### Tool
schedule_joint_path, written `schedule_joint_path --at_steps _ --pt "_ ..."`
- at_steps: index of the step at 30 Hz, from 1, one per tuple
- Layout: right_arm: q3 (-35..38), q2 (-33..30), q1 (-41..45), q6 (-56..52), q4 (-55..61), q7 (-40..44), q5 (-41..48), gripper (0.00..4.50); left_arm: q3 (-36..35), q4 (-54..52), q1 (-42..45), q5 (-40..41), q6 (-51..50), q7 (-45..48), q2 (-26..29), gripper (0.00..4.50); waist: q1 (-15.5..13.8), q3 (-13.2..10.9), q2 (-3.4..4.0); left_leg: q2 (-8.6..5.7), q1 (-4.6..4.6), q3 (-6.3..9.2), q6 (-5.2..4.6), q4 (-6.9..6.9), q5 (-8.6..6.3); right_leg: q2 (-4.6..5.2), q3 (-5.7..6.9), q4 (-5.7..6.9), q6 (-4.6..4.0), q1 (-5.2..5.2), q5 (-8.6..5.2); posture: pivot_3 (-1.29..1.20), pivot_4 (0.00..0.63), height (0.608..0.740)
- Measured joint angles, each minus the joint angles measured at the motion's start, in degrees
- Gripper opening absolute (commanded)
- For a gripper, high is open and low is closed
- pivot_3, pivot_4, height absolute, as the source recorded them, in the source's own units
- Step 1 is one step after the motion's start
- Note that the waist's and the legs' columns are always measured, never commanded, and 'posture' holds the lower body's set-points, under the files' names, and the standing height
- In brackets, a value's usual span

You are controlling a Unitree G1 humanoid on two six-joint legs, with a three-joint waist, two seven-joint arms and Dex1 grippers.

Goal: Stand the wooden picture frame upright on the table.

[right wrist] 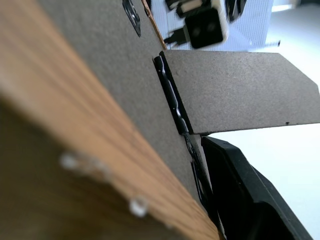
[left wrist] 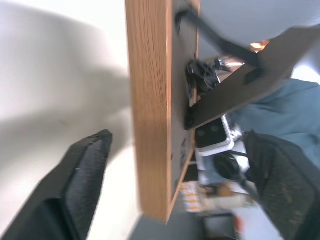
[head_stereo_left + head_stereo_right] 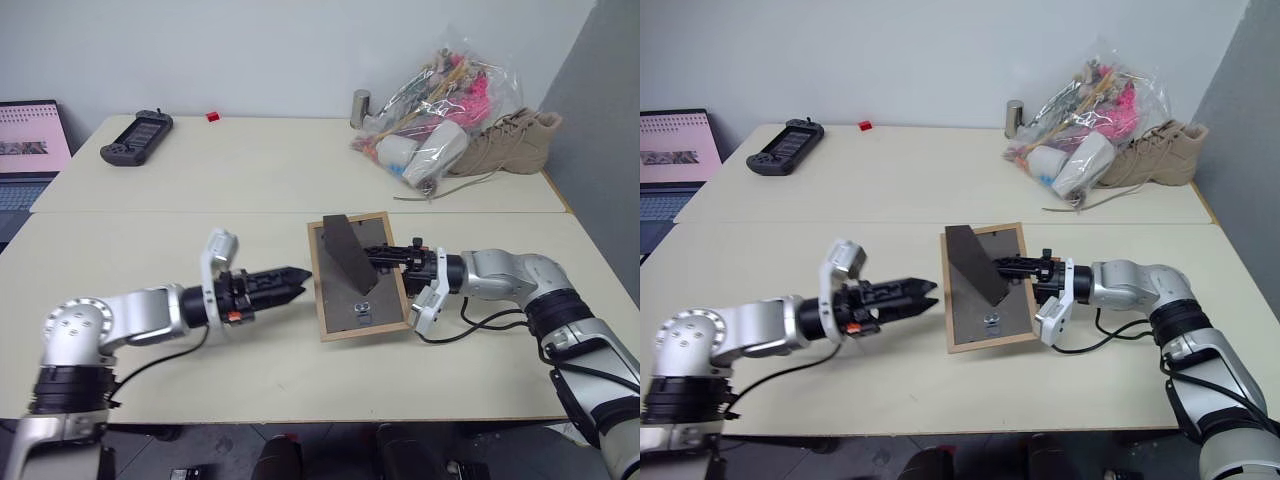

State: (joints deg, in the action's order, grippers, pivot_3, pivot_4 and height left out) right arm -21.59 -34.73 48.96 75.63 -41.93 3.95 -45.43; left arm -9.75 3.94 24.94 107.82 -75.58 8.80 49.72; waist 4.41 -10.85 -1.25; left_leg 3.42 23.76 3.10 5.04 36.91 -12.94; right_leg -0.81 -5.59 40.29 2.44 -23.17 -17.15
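Wooden picture frame (image 3: 357, 275) pinched by right gripper (image 3: 385, 258); left gripper (image 3: 298, 284) apart.

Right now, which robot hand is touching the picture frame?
The right gripper: its fingers reach over the wooden picture frame, at its stand. The left gripper is open, just short of its edge.

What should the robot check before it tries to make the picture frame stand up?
1. Frame upright: not ok. The light-wood rectangular picture frame is held up off the pale cream table.
2. Stand folded out: ok. The dark brown easel stand sticks up.
3. Left gripper ready: ok. Jaws open, beside the frame's left edge.
4. Right gripper holding firmly: cannot tell.
5. Bare table around the frame: ok.
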Motion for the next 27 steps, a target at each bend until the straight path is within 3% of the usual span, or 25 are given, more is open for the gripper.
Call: schedule_joint_path --at_steps 3,6,11,15,20,24,27 --pt "-2.58 -0.03 -0.58 -2.7 -2.18 8.4 11.42 2.03 -1.14 -2.86 1.84 -8.92 0.46 5.78 5.07 4.5 0.3 0.0 0.0 0.01 0.0 -0.02 0.0 -0.01 0.0 0.0 -0.01 -0.02 0.0 0.02 0.0 0.0 0.15 0.74" --pt "-3.59 2.57 -4.78 -23.81 4.13 31.6 38.66 2.02 -0.65 -10.83 2.32 -23.01 4.96 14.23 10.46 4.5 0.27 -0.01 0.01 0.1 0.0 0.02 0.19 -0.03 0.11 0.0 0.05 -0.08 -0.01 0.1 0.01 0.0 0.15 0.74" --pt "-1.59 4.32 -5.7 -54.96 16.4 49.56 59.63 1.96 3.22 -19.32 1.08 -41.26 15.32 20.1 11.26 4.5 0.04 -0.03 0.07 0.1 0.01 -0.01 0.02 -0.04 0.01 -0.02 0.05 -0.09 -0.01 0.07 0.0 0.0 0.15 0.74" --pt "1.54 5.75 -3.86 -83.57 22.17 54.16 71.61 1.96 7.14 -24.4 -3.45 -59.96 30.34 21.65 10.7 4.5 -0.17 -0.03 0.07 0.13 0.06 -0.07 -0.02 -0.05 -0.01 -0.06 0.02 -0.13 -0.01 -0.01 0.0 0.0 0.15 0.74" --pt "5.98 10.54 3.92 -109.78 18.92 53.66 78.26 1.96 7.37 -26.66 -7.73 -71.28 41.43 23.97 7.54 4.5 -0.27 -0.03 0.07 0.15 0.06 -0.11 -0.05 -0.06 -0.03 -0.08 0.01 -0.18 -0.02 -0.04 -0.01 0.0 0.15 0.74" --pt "12.47 16.68 8.44 -116.41 7.77 50.07 78.81 1.96 7.35 -26.64 -9.56 -74.09 43.17 25.08 4.89 4.5 -0.2 -0.02 0.04 0.15 0.14 -0.1 -0.06 -0.1 -0.04 -0.09 0.04 -0.27 -0.01 -0.05 -0.01 0.0 0.15 0.74" --pt "15.7 20.9 8.38 -114.2 1.73 49.0 78.12 1.96 5.87 -26.95 -11.11 -74.37 43.14 25.57 4.26 4.5 0.24 -0.01 0.04 0.16 0.12 -0.15 -0.08 -0.15 -0.05 -0.09 0.01 -0.28 0.0 -0.06 -0.01 0.0 0.15 0.74"
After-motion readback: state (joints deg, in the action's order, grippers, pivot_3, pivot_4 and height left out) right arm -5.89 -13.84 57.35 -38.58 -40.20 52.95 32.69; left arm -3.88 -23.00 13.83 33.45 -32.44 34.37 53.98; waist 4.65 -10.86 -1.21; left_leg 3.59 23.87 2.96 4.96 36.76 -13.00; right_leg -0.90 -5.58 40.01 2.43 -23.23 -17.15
